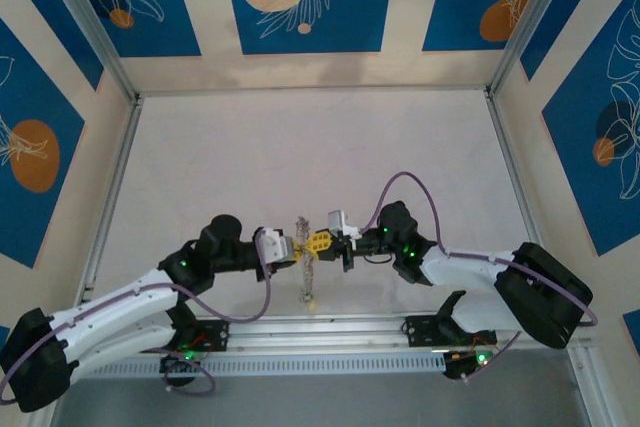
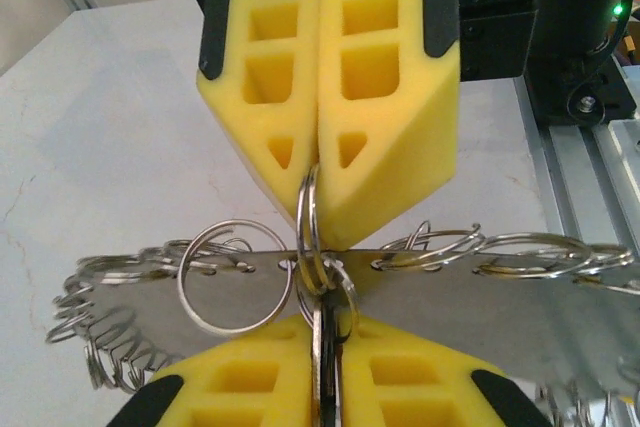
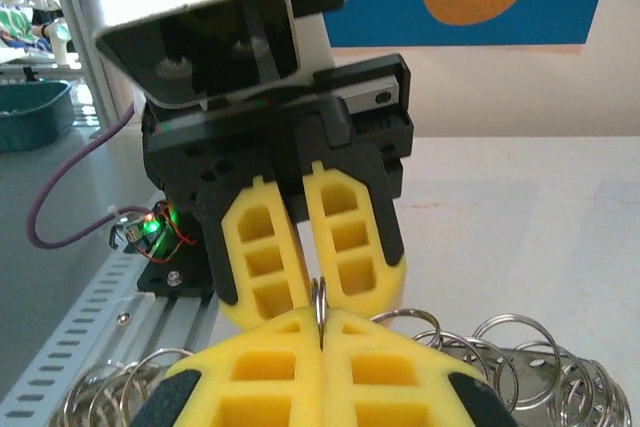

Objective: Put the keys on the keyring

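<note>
Threading keys at the table's 6 o'clock
Right gripper pinches the upright keyring; left gripper, at its 6 o'clock, is closed on what look like keys: feed slowly, without twisting

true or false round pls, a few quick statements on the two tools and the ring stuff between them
1. The right tool is wide open. False: its yellow fingers are pressed together on a split ring.
2. A flat metal strip threaded with many rings sits between the two tools. True.
3. The left tool faces the right tool tip to tip. True.
4. The strip lies alone at the far end of the table. False: it is between the tools, near the table's front edge.
</note>
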Available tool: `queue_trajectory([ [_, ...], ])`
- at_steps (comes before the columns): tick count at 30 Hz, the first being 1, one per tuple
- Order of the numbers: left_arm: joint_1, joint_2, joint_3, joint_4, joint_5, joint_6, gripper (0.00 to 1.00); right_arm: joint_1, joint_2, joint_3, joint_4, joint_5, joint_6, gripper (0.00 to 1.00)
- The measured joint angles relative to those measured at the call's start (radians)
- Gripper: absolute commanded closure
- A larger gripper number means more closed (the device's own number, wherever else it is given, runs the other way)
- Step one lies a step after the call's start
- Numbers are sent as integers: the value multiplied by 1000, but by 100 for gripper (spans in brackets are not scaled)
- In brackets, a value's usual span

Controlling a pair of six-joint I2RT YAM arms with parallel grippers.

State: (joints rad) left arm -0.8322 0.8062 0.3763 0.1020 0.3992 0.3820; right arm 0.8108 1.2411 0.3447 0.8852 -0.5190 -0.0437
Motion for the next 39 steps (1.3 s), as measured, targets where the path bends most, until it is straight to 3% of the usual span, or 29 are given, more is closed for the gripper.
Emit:
queue_trajectory([
  [8,3,-19,63,-175,-8,84,100,0,-38,1,-135,33,-78,100],
  [25,3,210,397,-564,-8,308,100,12,-64,13,-272,89,-222,100],
  [32,-6,364,570,-721,-40,407,100,3,-73,5,-265,125,-248,65],
  [39,-55,460,700,-839,-135,509,100,-80,-124,-90,-190,122,-217,54],
])
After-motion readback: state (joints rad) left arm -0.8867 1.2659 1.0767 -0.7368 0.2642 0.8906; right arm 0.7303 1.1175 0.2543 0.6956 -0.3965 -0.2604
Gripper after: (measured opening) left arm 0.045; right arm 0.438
